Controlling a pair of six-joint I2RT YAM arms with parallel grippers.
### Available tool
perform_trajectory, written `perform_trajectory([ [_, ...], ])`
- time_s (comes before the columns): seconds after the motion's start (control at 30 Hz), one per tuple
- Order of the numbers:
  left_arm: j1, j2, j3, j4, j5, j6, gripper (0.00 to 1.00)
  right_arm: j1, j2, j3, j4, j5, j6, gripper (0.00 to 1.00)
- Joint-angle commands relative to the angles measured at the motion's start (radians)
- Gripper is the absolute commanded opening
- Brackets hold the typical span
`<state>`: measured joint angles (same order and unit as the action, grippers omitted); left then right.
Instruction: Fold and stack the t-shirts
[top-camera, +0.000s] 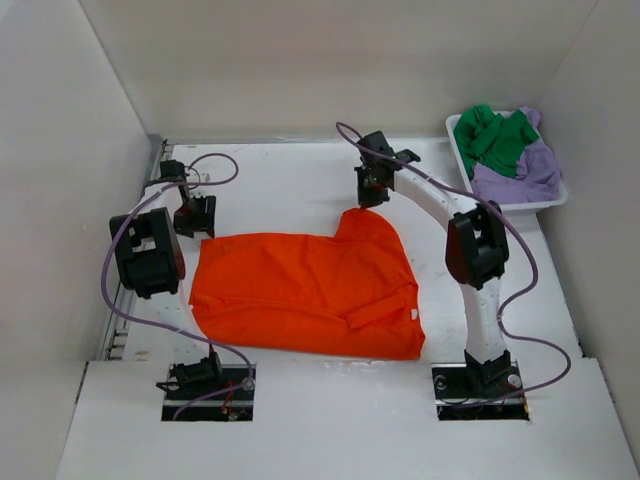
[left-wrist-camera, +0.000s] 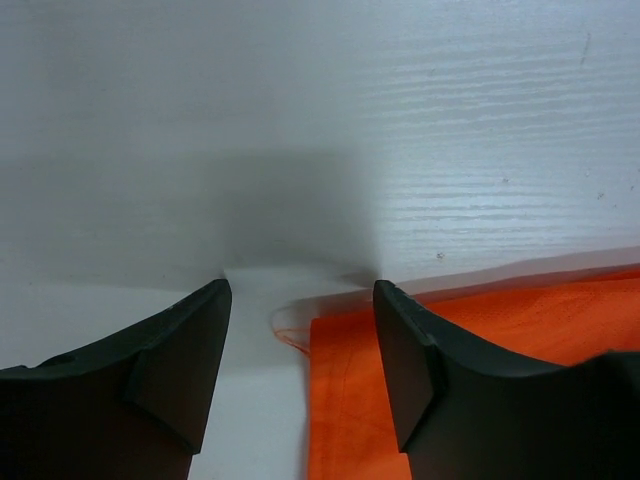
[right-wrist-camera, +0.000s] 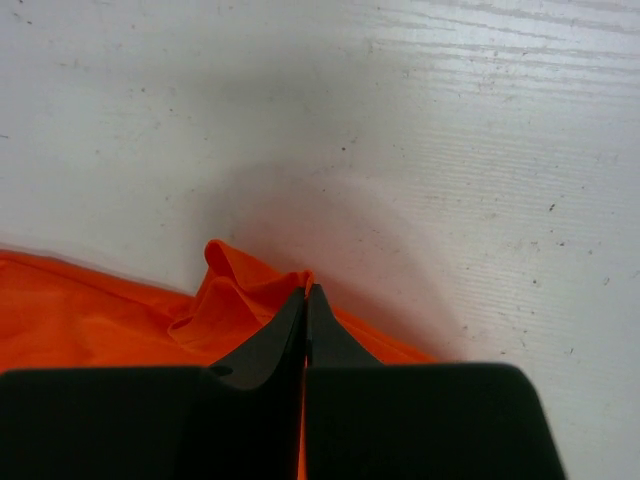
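On the worktop (top-camera: 290, 180) the orange shirt (top-camera: 300, 295) lies spread, green shirt (top-camera: 497, 140) and lavender shirt (top-camera: 527, 175) heaped in the basket (top-camera: 455, 135); folding is judged barely begun. Its far right corner is pinched by the closed right end effector (right-wrist-camera: 307, 295); the left end effector (left-wrist-camera: 300, 290) is parted, empty, at the far left corner, bare worktop beyond.
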<state>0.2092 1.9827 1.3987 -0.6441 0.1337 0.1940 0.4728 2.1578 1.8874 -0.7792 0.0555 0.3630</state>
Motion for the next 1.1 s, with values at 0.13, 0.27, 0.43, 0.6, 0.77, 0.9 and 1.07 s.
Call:
perform_trajectory([
  [0.13, -0.037, 0.005, -0.017, -0.051, -0.011, -0.005, 0.34, 0.016, -0.082, -0.031, 0.044, 0.004, 0.011, 0.00],
  [0.27, -0.041, -0.041, -0.041, -0.080, 0.001, 0.007, 0.10, 0.023, -0.140, -0.100, 0.057, 0.015, 0.016, 0.00],
  [0.43, -0.041, -0.142, -0.067, -0.088, 0.020, 0.044, 0.00, 0.037, -0.258, -0.247, 0.110, 0.021, 0.043, 0.00],
  [0.6, -0.075, -0.304, -0.133, -0.104, 0.027, 0.142, 0.00, 0.082, -0.400, -0.417, 0.162, 0.023, 0.085, 0.00],
  [0.77, -0.084, -0.494, -0.251, -0.091, 0.006, 0.246, 0.00, 0.134, -0.562, -0.627, 0.201, 0.058, 0.154, 0.00],
  [0.9, -0.089, -0.576, -0.400, -0.097, -0.028, 0.314, 0.00, 0.163, -0.677, -0.801, 0.244, 0.057, 0.221, 0.00],
  [1.07, -0.089, -0.536, -0.387, 0.055, -0.066, 0.228, 0.22, 0.171, -0.693, -0.872, 0.314, 0.021, 0.266, 0.00],
])
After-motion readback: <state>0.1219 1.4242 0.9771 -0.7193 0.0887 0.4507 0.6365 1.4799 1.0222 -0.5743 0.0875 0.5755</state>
